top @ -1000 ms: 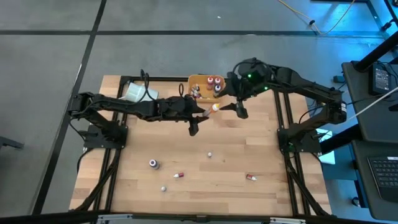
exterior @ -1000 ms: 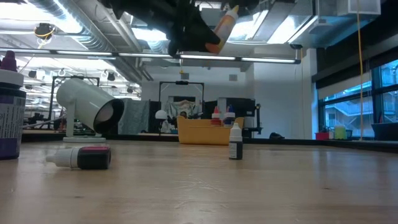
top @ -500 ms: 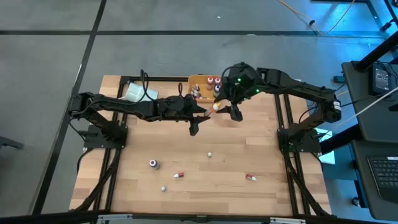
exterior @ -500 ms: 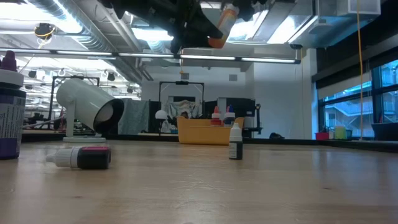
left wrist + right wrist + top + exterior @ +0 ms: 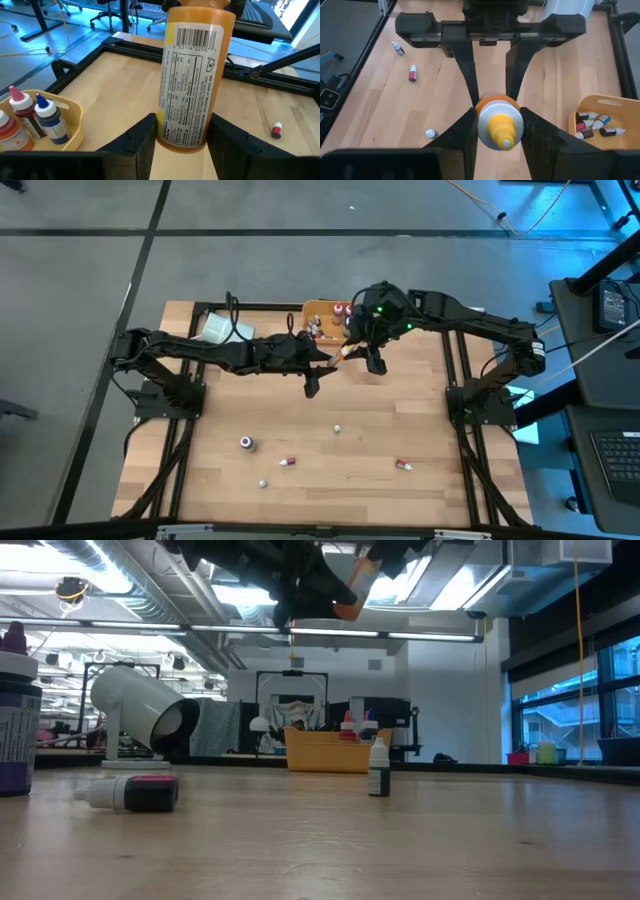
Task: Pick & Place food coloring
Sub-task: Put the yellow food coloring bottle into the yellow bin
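Orange in body and yellow in nozzle, the food coloring bottle is pinched at its base between the two dark fingers of the left claw, held above the desk just beside the yellow bin. At its other end the right claw has its fingers at either side of the white collar below the yellow nozzle; they look closed in on it, so both claws appear to grasp the same bottle at once, the left one facing the right across it. In the high view the two claws meet near the bin's front edge, the left arm reaching across from its side and the right arm bent in from the other. The bin holds several small bottles with red, blue and white caps. Farther out on the desk lie scattered small bottles: a dark one, a red one, another red one and two tiny white pieces. A large white cup lies on its side near the far left corner.
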You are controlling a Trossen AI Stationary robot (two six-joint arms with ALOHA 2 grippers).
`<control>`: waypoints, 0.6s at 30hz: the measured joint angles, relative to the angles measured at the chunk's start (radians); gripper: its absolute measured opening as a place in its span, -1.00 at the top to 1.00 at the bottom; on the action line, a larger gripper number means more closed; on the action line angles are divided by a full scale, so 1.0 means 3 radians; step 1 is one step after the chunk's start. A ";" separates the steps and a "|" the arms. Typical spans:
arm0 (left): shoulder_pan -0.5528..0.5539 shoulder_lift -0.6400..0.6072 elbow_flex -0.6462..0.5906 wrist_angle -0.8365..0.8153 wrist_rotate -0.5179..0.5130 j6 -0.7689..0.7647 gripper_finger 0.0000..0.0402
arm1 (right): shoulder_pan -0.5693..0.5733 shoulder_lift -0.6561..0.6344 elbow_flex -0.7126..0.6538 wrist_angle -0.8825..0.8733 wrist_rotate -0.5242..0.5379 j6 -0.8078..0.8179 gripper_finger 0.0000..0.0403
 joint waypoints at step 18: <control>-0.0001 -0.0002 0.0004 -0.0028 -0.0154 0.0058 -0.11 | -0.0041 -0.0012 -0.0001 -0.0071 0.0291 0.0039 0.38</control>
